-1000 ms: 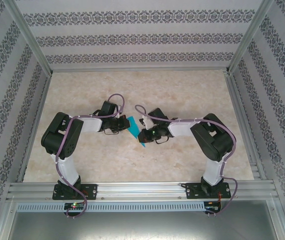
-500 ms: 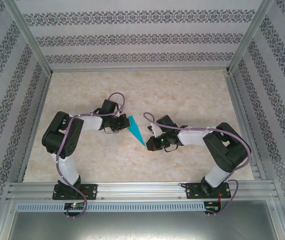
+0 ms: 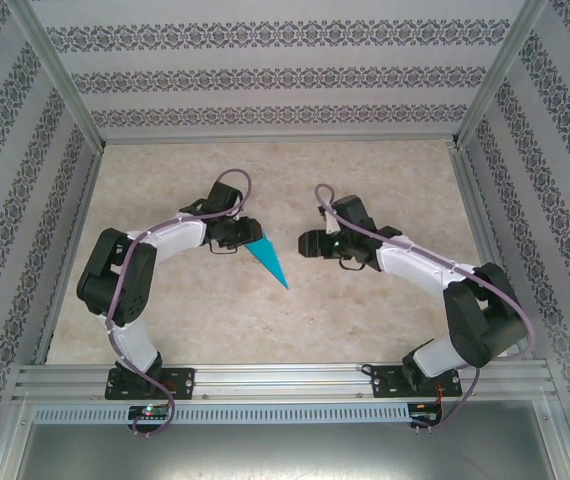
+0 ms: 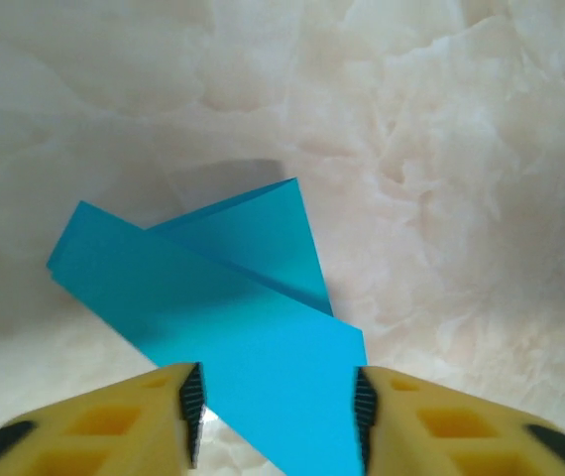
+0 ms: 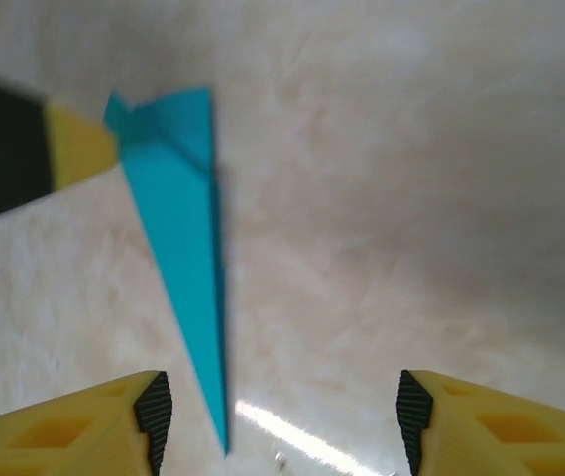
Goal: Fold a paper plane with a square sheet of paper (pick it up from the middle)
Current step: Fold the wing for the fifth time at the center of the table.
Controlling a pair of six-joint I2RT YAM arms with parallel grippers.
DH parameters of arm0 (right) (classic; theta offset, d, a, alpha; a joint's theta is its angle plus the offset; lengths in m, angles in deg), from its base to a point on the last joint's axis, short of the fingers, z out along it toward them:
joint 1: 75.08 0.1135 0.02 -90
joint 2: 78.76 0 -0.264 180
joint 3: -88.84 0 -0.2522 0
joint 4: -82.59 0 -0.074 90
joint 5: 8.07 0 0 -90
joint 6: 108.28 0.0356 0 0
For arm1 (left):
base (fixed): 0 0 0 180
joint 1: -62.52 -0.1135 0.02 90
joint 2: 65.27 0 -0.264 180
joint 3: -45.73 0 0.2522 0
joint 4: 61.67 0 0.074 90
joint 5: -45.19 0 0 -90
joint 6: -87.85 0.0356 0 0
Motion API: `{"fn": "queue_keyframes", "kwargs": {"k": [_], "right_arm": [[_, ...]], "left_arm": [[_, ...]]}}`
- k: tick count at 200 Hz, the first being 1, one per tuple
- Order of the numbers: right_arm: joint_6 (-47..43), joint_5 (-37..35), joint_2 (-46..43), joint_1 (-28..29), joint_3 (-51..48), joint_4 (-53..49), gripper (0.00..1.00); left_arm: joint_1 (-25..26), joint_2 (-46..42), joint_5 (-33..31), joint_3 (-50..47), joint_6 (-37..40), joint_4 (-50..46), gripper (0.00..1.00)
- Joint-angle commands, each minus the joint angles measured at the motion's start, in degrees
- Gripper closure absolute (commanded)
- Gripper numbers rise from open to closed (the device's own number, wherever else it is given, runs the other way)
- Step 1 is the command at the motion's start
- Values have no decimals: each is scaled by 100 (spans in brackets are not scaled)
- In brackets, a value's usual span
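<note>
The plane (image 3: 268,263) is a slim teal dart, matte, tapering to a sharp tip. From the left wrist its wide rear shows layers: one long folded panel lies across a second, triangular one, with a crisp crease between them. It lies flat on the table (image 3: 365,180). Its rear runs in under the left gripper (image 4: 279,402), and its body stretches away in front of that gripper's fingers.

The left gripper's jaws stand apart at the paper's rear. Whether the black pads (image 4: 193,395) touch its edges cannot be told. The right gripper (image 5: 282,407) is spread wide and holds nothing. It stands beside the plane without touching it. From its wrist the tip lies low between its fingers, nearer one of them, and the body runs ahead to the left gripper's yellow finger at the far end.

The table is pale beige, veined like marble, with a streak of glare just ahead of the right gripper. Walls (image 3: 265,60) with grey floral stripes close three sides. An aluminium frame (image 3: 285,378) runs along the near edge, carrying both arm bases.
</note>
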Motion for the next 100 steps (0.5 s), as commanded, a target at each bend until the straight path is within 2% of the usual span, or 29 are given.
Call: {"fn": "queue_keyframes", "kwargs": {"k": [1, 31, 49, 81, 100], "right_arm": [[302, -229, 105, -295, -181, 134, 27], [381, -426, 12, -427, -604, 465, 11], [457, -502, -60, -492, -770, 576, 8], [532, -570, -307, -712, -986, 589, 7], [597, -580, -372, -811, -1058, 594, 7]], "left_arm": [[339, -198, -1179, 449, -159, -1422, 41], [896, 13, -2337, 1064, -511, -2415, 20], [1217, 371, -2826, 1544, -764, -2934, 12], [1560, 1195, -3113, 2414, -996, -3555, 11], [1595, 1676, -3090, 2889, -999, -3887, 15]]}}
